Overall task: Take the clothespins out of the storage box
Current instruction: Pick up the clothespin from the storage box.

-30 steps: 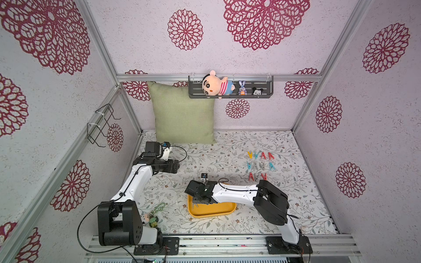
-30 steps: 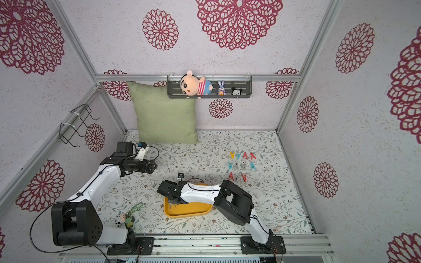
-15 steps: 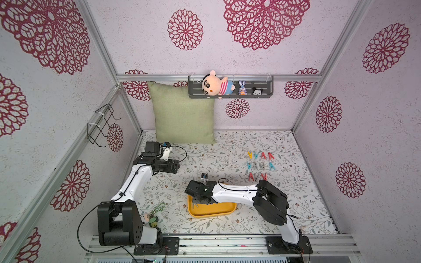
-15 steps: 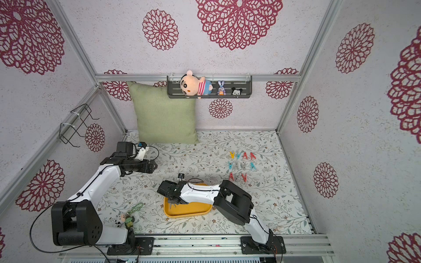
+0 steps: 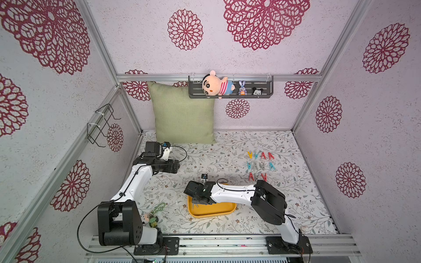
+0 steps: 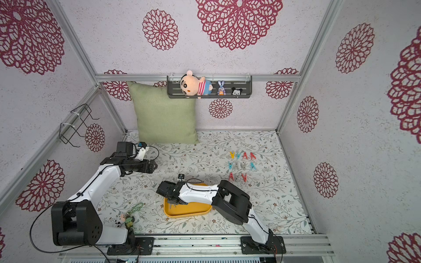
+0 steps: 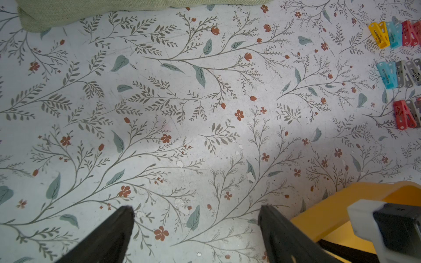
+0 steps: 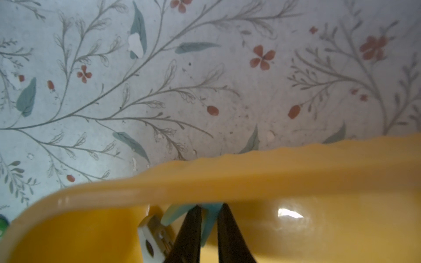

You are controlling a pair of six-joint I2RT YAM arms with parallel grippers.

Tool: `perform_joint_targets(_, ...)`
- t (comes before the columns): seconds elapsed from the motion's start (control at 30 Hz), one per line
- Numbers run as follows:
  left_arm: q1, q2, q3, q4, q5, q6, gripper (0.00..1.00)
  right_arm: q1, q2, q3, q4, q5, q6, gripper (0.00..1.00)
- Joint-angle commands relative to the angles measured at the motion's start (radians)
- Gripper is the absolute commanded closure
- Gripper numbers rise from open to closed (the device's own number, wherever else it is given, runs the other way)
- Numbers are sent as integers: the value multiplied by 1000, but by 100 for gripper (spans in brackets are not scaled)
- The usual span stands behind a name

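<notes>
The yellow storage box [image 5: 214, 214] [image 6: 186, 214] lies near the table's front, and my right gripper [image 5: 196, 202] [image 6: 173, 203] reaches down into its left end. In the right wrist view the right gripper [image 8: 210, 206] is shut on a teal clothespin [image 8: 208, 224] close to the box wall [image 8: 273, 182]. A pale grey clothespin [image 8: 150, 239] lies beside it. Several clothespins [image 5: 259, 165] [image 6: 241, 165] [image 7: 398, 75] lie in rows on the table at the back right. My left gripper [image 5: 176, 166] [image 6: 155, 166] [image 7: 197, 208] hangs open over bare table, holding nothing.
A green pillow [image 5: 182, 118] leans on the back wall under a dark shelf [image 5: 230, 90] with toys. A green-chained keychain charm [image 5: 157, 211] lies by the left arm's base. A wire rack [image 5: 100, 125] hangs on the left wall.
The right gripper's jaws have drawn together on the teal clothespin inside the box. Neither arm has shifted in the top views.
</notes>
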Motion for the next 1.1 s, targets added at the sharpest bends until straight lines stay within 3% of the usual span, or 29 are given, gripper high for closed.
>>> perform_joint_targets(0.0, 9, -21, -3, 8, 11, -3, 6, -2, -26, -23, -52, 36, 11, 87)
perform_joint_targets(0.27, 8, -20, -2, 6, 14, -4, 6, 3, -55, -31, -84, 56, 17, 99)
perform_joint_targets(0.8, 8, -6, -8, 6, 37, 2, 6, 26, -193, -71, -174, 118, 28, 100)
perform_joint_targets(1.07, 8, -2, -11, 5, 60, 9, 6, 66, -369, -193, -88, 124, -82, 100)
